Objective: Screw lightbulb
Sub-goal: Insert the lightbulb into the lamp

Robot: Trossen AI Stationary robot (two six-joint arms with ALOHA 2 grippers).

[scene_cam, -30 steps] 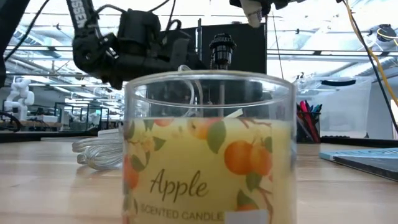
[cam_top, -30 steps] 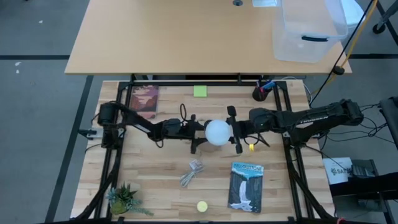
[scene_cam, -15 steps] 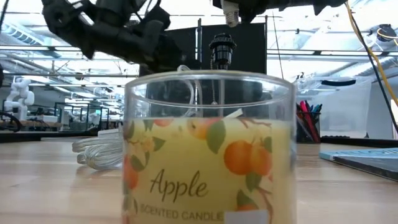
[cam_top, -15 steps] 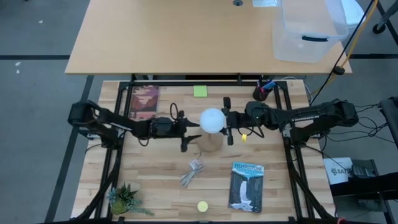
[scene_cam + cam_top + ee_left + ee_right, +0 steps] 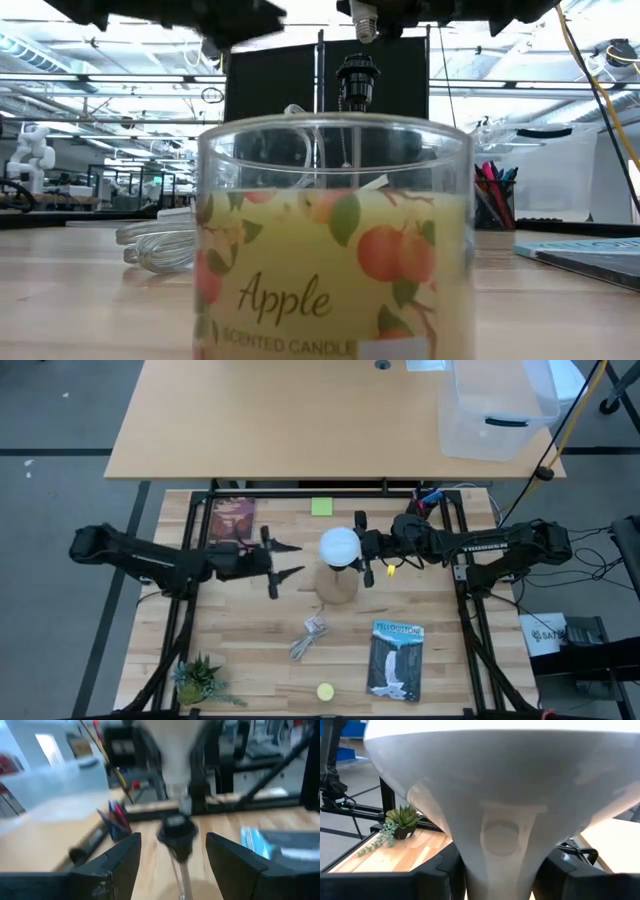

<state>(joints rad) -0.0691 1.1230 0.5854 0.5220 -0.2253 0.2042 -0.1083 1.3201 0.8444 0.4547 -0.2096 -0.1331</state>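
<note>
Right claw (image 5: pixel 362 548) clamped on the lightbulb (image 5: pixel 339 546), held above the wooden round base (image 5: pixel 337 584) near the middle of the bench (image 5: pixel 250 650); its screw end hangs over the black socket (image 5: pixel 357 75). Left claw (image 5: pixel 284 559), fingers apart and empty, beside the base.
</note>
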